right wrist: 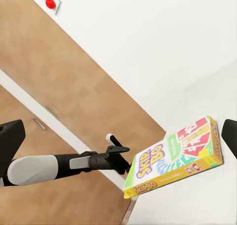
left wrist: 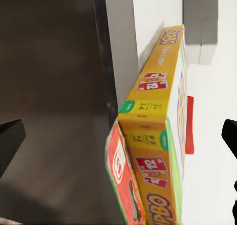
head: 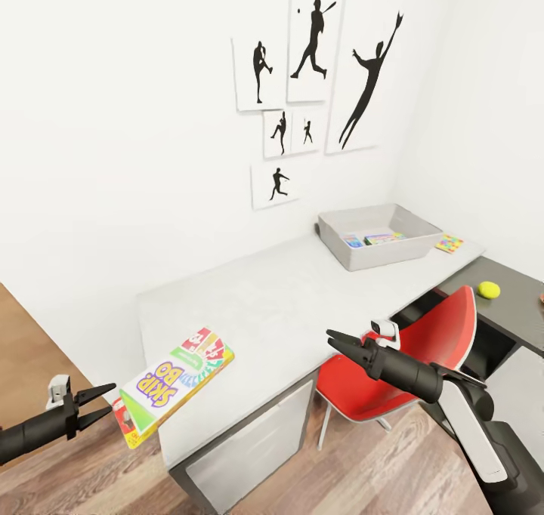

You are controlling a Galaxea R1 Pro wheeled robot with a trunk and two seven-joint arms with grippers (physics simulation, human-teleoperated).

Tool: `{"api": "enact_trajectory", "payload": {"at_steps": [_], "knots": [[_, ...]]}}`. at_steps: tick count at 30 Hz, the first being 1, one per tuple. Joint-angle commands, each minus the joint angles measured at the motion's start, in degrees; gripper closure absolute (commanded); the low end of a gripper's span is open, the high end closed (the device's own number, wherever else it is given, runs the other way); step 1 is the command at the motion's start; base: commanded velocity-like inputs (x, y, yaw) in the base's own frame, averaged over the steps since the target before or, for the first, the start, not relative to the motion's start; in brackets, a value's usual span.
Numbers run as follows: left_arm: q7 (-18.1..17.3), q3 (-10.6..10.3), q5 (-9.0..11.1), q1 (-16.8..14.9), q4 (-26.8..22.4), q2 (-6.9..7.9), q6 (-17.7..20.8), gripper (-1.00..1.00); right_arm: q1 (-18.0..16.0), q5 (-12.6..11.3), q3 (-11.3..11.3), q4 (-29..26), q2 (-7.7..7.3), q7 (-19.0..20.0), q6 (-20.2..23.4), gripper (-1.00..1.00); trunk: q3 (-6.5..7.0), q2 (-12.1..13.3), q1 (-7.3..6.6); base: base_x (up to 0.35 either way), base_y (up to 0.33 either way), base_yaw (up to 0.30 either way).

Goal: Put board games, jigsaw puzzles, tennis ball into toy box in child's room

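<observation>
One board game (head: pixel 175 385), the Skip-Bo box, lies on the near corner of the counter (head: pixel 287 303) with its end overhanging the edge. The left tool (head: pixel 100 403) sits just off that end with its jaws spread and nothing in them, apparently lined up with the overhang that offers a grip. The right tool (head: pixel 338 344) hovers over the counter's front edge, also spread and empty. A red chair (head: pixel 431 349) stands tucked under the counter below the right arm and could crowd it. Farther back, the toy box (head: pixel 378 235) rests by the wall holding colourful flat toys. Beside it lies a jigsaw puzzle (head: pixel 449 243), and the tennis ball (head: pixel 489 289) sits on the darker section.
</observation>
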Motion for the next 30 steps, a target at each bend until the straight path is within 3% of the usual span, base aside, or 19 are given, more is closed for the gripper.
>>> {"api": "enact_trajectory", "payload": {"at_steps": [1, 30], "knots": [[-0.21, -0.11, 0.11, -0.03, 0.01, -0.06, 0.58, -1.00, -0.04, -0.43, 0.06, 0.01, -0.04, -0.09, 0.38, -1.00, -0.05, -0.04, -0.01, -0.091, -0.088, 0.000], [-0.23, -0.11, 0.09, -0.03, 0.01, -0.54, 0.20, -1.00, -0.04, -0.40, 0.15, -0.06, 0.14, -0.10, 0.29, -1.00, -0.05, -0.04, -0.01, -0.044, -0.070, 0.000]]}}
